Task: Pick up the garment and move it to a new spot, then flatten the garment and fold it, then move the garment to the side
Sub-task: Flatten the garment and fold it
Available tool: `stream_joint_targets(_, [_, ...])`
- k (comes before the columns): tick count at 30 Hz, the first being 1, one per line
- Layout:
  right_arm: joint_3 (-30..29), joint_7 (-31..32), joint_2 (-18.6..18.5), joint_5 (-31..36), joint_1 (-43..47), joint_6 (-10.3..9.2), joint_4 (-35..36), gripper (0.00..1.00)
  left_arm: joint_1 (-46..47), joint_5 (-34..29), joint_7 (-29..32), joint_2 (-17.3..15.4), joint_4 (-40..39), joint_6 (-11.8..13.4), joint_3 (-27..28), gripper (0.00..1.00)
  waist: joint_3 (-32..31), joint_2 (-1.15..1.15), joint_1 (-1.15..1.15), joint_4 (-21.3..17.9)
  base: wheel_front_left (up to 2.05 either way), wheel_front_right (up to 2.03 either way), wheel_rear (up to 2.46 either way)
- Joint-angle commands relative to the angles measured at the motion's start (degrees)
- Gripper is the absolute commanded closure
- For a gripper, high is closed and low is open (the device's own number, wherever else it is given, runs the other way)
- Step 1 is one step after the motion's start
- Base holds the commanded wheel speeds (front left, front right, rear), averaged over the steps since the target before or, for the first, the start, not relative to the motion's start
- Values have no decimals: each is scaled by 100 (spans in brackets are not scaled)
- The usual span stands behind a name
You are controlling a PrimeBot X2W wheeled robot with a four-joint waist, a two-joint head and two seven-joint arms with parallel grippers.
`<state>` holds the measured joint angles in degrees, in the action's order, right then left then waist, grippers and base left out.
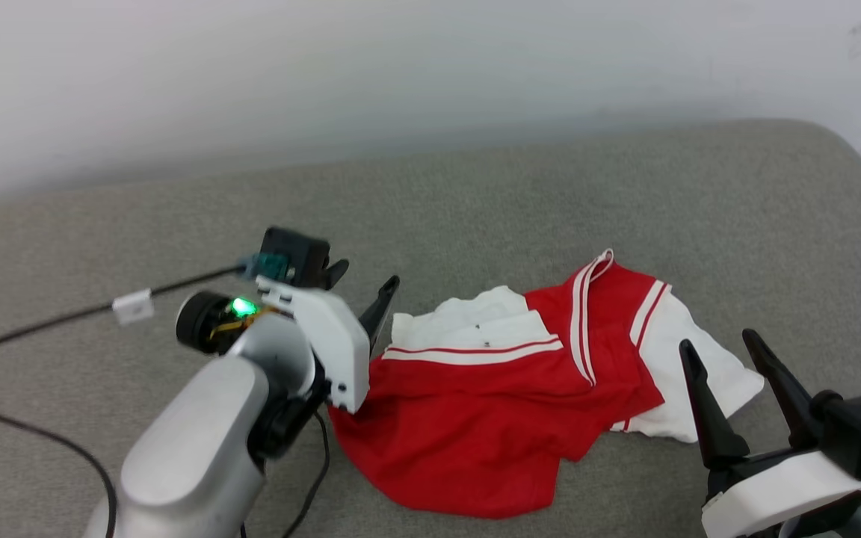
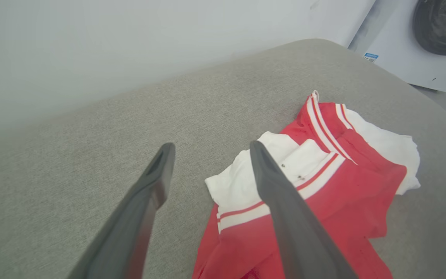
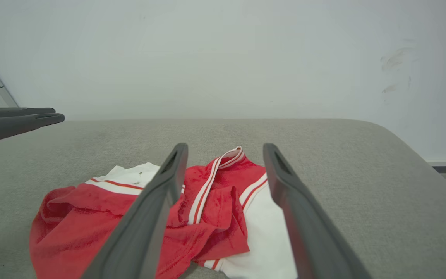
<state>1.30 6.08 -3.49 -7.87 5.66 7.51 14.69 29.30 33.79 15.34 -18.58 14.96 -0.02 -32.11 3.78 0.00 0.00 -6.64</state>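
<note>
Nearest, at the front-right of the grey cushion (image 1: 550,187): right gripper (image 1: 716,340), fingers spread wide, empty, tips near a white sleeve (image 1: 688,317). At the cushion's front-left: left gripper (image 1: 367,273), equally wide, empty, hanging beside the red body. Next, the garment (image 1: 475,403) itself, crumpled on the cushion's middle, a touch right of centre. Not lifted, not flattened, not folded. By the look of it, right at the start, with pick-up, relocation, flattening, folding and set-aside all left to do. Long axis across the cushion, near-left to far-right; striped neck trim (image 1: 584,314) poking toward the cushion's back edge, red body sagging toward its front. Lettering hidden.
</note>
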Motion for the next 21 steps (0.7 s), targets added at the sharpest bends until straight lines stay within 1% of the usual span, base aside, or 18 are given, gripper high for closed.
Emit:
stream_joint_targets(1, [5,-20,14,-14,-89,-4,16,0,156,16,85,33,119,-56,-22,0,269,0,0,-133,0,0,0])
stream_joint_targets(4, [-28,-44,20,-29,-211,-4,-10,0,669,72,606,133,607,-343,-250,0,528,0,0,-218,0,0,0])
stream_joint_targets(7, [-48,-67,28,-46,-297,-4,-71,0,1090,76,1062,193,1115,-520,-477,0,733,0,0,-301,0,0,0])
stream_joint_targets(14, [-57,-141,47,-135,-445,-4,-162,0,1726,244,2034,369,2281,-694,-915,0,1108,0,0,-397,0,0,0])
stream_joint_targets(16, [-47,-159,50,-159,-472,-4,-181,0,1766,326,2356,431,2567,-723,-1062,0,1176,0,0,-424,0,0,0])
stream_joint_targets(18, [-46,-162,55,-180,-476,-4,-211,0,1737,438,2541,527,2791,-735,-1154,0,1216,0,0,-442,0,0,0])
stream_joint_targets(19, [-49,-169,55,-187,-490,-4,-218,0,1748,495,2616,587,2861,-744,-1209,4,1237,0,0,-447,0,0,0])
stream_joint_targets(20, [-53,-178,57,-195,-506,-4,-217,0,1757,519,2576,629,2893,-751,-1245,27,1253,0,0,-452,0,0,0])
stream_joint_targets(21, [-64,-169,58,-205,-514,-4,-229,0,1773,539,2563,661,2933,-755,-1296,64,1265,0,0,-455,0,0,0])
